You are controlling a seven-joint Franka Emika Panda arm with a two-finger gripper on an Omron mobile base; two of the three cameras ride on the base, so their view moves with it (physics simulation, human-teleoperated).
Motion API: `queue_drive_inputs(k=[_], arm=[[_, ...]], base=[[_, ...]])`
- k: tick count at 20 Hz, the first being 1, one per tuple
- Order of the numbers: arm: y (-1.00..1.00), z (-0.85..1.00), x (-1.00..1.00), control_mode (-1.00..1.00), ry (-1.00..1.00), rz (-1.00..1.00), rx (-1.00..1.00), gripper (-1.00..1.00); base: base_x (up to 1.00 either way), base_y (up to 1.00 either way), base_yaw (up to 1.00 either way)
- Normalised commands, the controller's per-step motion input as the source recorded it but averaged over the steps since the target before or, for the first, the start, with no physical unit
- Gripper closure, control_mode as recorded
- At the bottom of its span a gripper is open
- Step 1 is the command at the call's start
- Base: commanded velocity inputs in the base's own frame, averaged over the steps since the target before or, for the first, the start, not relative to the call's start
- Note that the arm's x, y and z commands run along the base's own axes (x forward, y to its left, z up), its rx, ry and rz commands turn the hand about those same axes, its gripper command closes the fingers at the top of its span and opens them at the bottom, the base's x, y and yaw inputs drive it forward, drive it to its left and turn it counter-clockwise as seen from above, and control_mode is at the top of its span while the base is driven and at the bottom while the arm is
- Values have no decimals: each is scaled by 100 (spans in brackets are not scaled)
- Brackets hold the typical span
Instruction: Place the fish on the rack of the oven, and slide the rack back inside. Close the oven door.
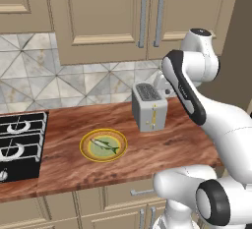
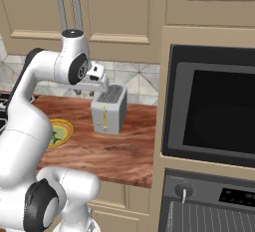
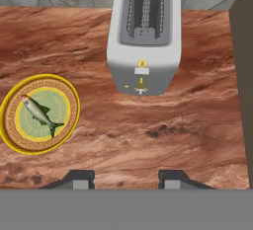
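Fish [image 1: 105, 146] lies on yellow-rimmed plate [image 1: 86, 150], wooden counter [image 1: 64, 171]; toaster [image 1: 149, 107] just right, stove [image 1: 19, 144] left.

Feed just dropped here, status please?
End effector open, empty, above counter. Fish on plate, untouched. Toaster beside the path.

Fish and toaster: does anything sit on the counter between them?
No. In the hand view the fish lies on its yellow-rimmed plate, and from the plate's rim to the toaster there is just bare wooden counter.
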Motion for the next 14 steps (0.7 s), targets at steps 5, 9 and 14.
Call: queue_drive_inputs(k=[5,9,14], arm=[[9,-6,-16,-100,0,0,0,-100],[43,-23,-43,-100,1,1,0,-100],[51,-18,-30,-100,0,1,-2,-100]], base=[[0,0,0],[0,0,0],[0,0,0]])
